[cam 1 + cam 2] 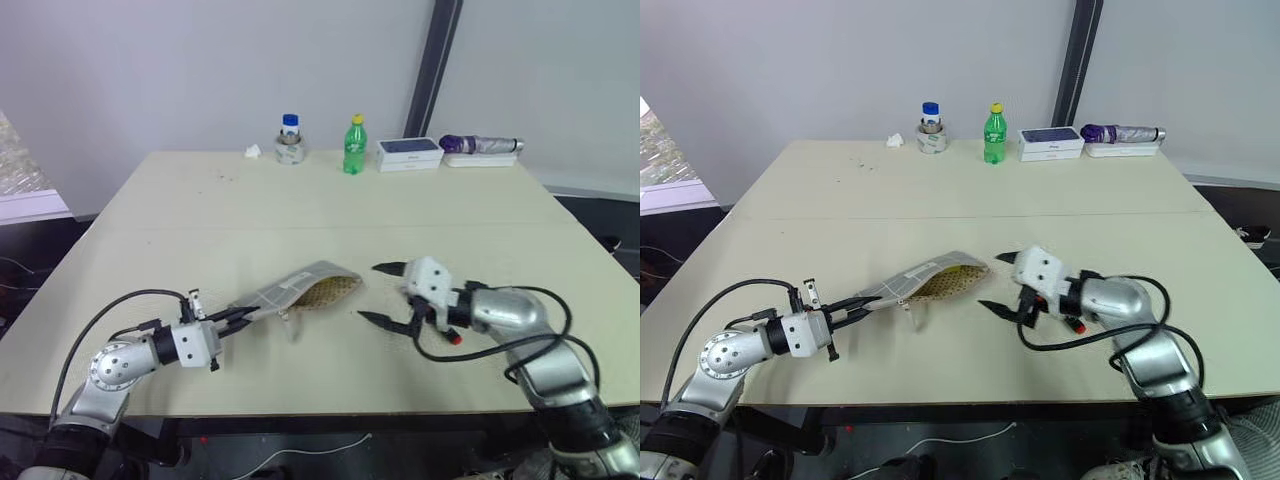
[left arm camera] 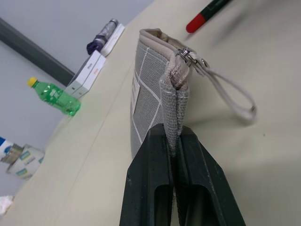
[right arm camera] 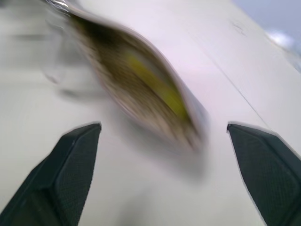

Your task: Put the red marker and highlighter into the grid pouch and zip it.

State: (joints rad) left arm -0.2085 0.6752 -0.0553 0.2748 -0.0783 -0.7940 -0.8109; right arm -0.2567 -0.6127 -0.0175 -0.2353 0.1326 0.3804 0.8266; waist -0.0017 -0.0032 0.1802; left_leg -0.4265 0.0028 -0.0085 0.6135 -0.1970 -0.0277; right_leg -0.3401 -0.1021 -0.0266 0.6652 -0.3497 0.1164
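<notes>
Two pincers logged. Left pincer (image 2: pixel 175 155): clamped tight on one end of the grid pouch (image 1: pixel 300 290), which hung above the bench (image 1: pixel 330 215), mouth gaping. Right pincer (image 1: pixel 382 293): spread wide, empty, just beside that mouth. Highlighter (image 3: pixel 155 82): yellow, inside the pouch. Green bottle (image 1: pixel 354 146): far edge.

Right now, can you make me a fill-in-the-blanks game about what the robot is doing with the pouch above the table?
1. The left gripper is shut on one end of the grid ____.
2. The right gripper has its two fingers wide ____ and holds nothing.
3. The yellow thing inside the grid pouch is the ____.
4. The drink bottle at the far edge of the table is coloured ____.

Missing words: pouch; open; highlighter; green
</notes>
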